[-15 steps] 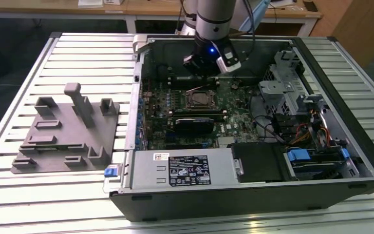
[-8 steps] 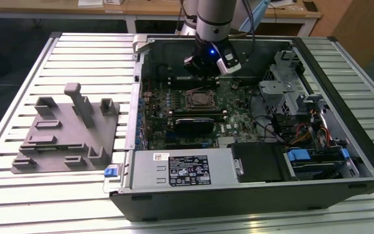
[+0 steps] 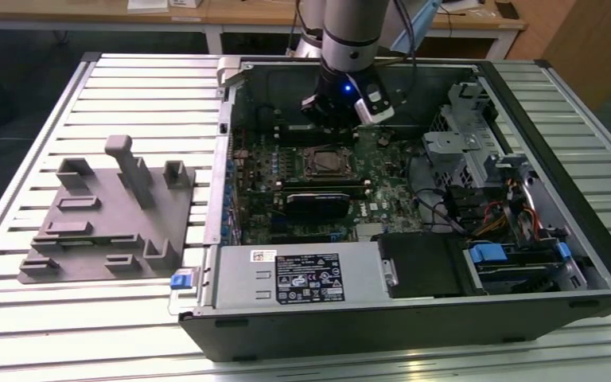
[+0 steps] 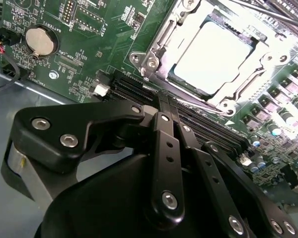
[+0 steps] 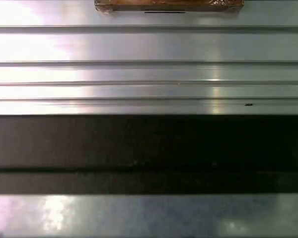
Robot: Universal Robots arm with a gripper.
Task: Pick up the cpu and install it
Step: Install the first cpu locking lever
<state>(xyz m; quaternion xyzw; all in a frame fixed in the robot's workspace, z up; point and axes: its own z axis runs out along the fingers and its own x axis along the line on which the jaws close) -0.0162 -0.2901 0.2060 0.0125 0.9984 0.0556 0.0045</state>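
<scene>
Jaws: gripper [image 3: 340,119] above the motherboard [image 3: 317,191], shut and holding nothing | cpu [image 4: 216,54]: seated flat in its socket [image 4: 174,34], apart from gripper, apparently placed for installation.

A ribbed aluminium table [image 3: 93,103] is filling most of the exterior view, its long slats running across and catching soft overhead light. Beyond its far edge, at twelve o'clock, a pale wooden desk [image 3: 252,14] is standing on white legs, with papers lying on its top. At two o'clock a brown wooden cabinet panel [image 3: 592,40] is rising beside it. A dark floor [image 3: 9,87] is showing at ten o'clock, under and before the desk. In the first wrist view, bright metal slats [image 5: 149,74] are glaring with reflected light, a dark band [image 5: 149,153] is crossing below them, and a wooden edge [image 5: 169,5] is sitting at twelve o'clock.
</scene>
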